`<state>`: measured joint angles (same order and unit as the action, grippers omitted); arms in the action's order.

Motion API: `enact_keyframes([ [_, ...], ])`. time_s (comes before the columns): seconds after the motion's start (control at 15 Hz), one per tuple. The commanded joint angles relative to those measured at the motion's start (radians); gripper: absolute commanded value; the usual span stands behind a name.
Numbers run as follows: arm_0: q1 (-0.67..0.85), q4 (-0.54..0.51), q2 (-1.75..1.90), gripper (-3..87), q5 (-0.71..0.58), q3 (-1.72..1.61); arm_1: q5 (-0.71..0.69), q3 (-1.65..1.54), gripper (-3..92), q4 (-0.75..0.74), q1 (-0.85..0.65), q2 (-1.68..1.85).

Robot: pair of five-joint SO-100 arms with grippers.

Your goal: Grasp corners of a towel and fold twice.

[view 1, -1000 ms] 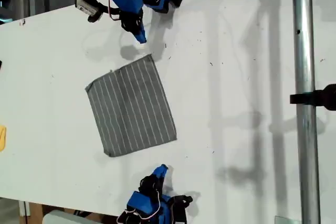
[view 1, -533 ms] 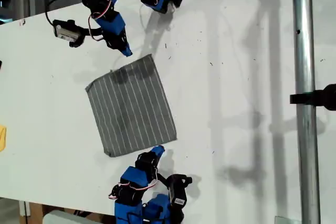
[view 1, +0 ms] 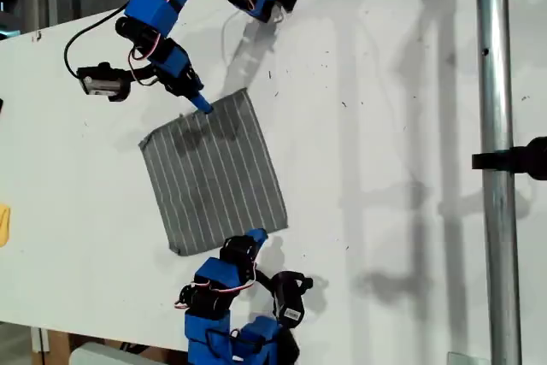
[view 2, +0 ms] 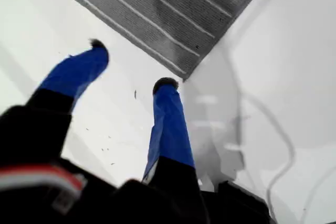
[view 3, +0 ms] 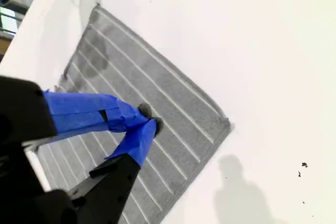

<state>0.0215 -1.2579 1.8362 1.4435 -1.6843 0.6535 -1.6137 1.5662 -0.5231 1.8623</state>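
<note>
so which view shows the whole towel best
The exterior view: the towel lies flat with all four corners in sight. The first wrist view catches only one corner of it beyond the open end effector; the second wrist view shows most of it, partly hidden by the end effector.

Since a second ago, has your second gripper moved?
Yes. My second gripper has shifted toward the exterior view's lower left, from bare table beyond the towel to the towel's edge.
</note>
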Motion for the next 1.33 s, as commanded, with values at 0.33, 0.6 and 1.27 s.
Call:
enact_keyframes([
  [0.33, -0.015, -0.009, -0.003, -2.9, 0.014, 0.061, -0.120, -0.337, 32.9, -0.302, 0.023, -0.026],
  [0.6, -0.020, -0.014, -0.011, -2.9, 0.032, 0.054, -0.132, -0.477, 31.7, -0.479, 0.006, -0.126],
  [1.27, -0.009, -0.031, -0.037, -2.9, 0.072, 0.060, -0.133, -0.400, -0.2, -0.568, 0.003, -0.322],
])
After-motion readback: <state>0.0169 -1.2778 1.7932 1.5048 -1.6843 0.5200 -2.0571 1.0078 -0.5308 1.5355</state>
